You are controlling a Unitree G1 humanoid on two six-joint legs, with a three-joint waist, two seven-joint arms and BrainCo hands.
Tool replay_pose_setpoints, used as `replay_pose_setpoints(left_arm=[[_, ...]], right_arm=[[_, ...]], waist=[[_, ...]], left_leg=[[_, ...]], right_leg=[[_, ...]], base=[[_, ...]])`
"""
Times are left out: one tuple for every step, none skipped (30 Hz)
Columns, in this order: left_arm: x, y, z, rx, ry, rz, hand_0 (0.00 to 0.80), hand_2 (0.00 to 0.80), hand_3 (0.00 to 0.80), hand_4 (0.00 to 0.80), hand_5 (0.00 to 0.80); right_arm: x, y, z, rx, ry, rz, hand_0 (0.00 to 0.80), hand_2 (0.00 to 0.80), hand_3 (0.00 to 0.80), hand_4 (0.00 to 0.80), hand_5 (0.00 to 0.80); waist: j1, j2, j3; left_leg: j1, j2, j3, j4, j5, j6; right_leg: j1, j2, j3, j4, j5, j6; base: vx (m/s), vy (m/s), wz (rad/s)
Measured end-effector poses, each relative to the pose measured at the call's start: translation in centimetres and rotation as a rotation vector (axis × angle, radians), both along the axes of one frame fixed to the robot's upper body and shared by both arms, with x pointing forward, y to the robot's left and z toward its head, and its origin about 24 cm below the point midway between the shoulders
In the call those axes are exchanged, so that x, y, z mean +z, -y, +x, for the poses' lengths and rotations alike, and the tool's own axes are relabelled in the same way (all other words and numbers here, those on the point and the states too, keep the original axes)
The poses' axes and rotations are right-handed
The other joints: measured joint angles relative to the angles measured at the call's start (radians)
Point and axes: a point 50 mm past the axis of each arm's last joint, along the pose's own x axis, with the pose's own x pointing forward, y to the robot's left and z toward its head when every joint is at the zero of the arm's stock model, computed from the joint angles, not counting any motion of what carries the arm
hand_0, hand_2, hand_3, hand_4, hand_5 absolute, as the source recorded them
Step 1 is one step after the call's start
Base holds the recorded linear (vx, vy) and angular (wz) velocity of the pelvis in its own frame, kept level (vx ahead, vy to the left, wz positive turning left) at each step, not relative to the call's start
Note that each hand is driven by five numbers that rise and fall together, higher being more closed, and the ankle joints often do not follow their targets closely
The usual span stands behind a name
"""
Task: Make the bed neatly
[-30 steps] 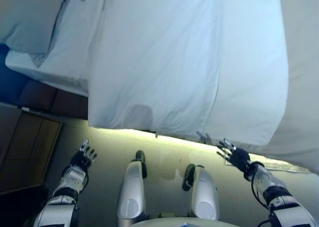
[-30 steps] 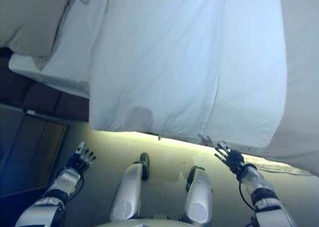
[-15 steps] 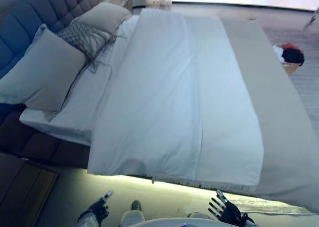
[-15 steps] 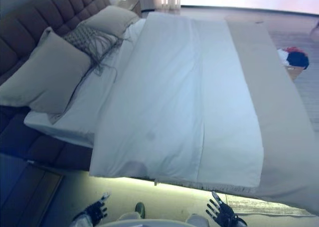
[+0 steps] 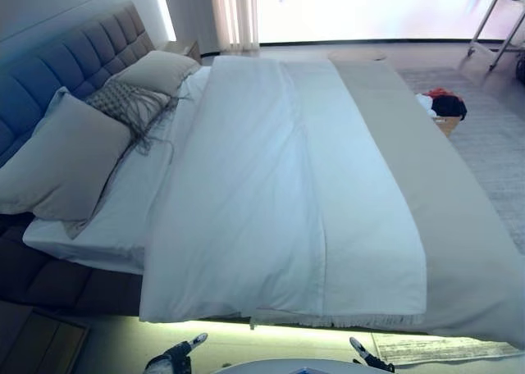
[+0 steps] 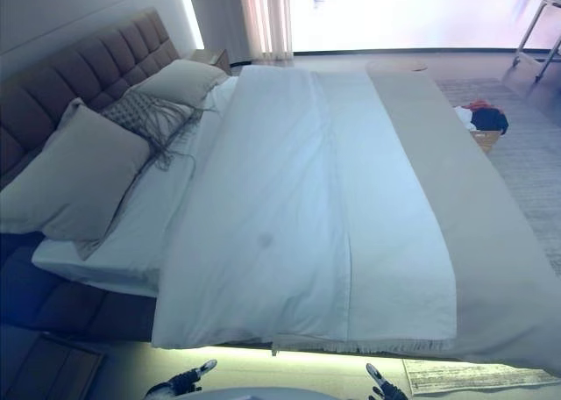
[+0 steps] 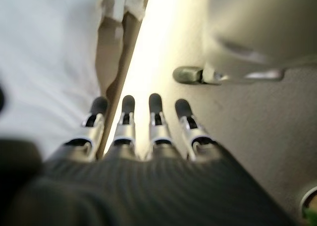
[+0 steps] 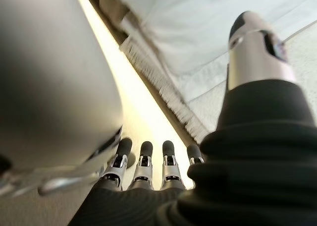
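The bed (image 5: 74, 288) has a white blanket (image 5: 271, 193) spread flat over it, with a beige cover (image 5: 443, 218) lying along the foot side. Pillows (image 5: 66, 165) sit by the headboard (image 5: 90, 50). Left hand (image 7: 143, 137) and right hand (image 8: 148, 169) both hang low beside the bed edge, fingers straight and holding nothing. A pile of clothes (image 5: 443, 103) lies on the floor across the bed.

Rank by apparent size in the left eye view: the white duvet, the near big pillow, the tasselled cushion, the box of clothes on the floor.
1. white duvet
2. near big pillow
3. tasselled cushion
4. box of clothes

The box lies farther from the camera, so its true size is unsure.
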Motion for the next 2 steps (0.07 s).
replay_pose_setpoints(left_arm=[[-0.07,0.24,-0.23,0.002,-0.006,-0.010,0.000,0.000,0.000,0.000,0.000],[-0.14,0.48,-0.45,0.005,-0.012,-0.021,0.000,0.000,0.000,0.000,0.000]], right_arm=[[-0.07,-0.33,0.05,0.009,0.001,0.006,0.000,0.000,0.000,0.000,0.000],[-0.10,-0.44,0.01,0.015,0.001,0.002,0.000,0.000,0.000,0.000,0.000]], waist=[[0.001,-0.004,0.001],[0.001,-0.007,-0.002]], left_leg=[[0.006,0.002,0.000,0.000,-0.001,-0.001],[0.008,0.004,0.000,0.000,-0.001,-0.002]], right_leg=[[0.007,0.003,0.000,-0.005,0.001,-0.002],[0.009,0.004,0.002,-0.006,0.002,-0.003]], base=[[0.053,-0.034,-0.01],[0.000,0.000,0.00]])
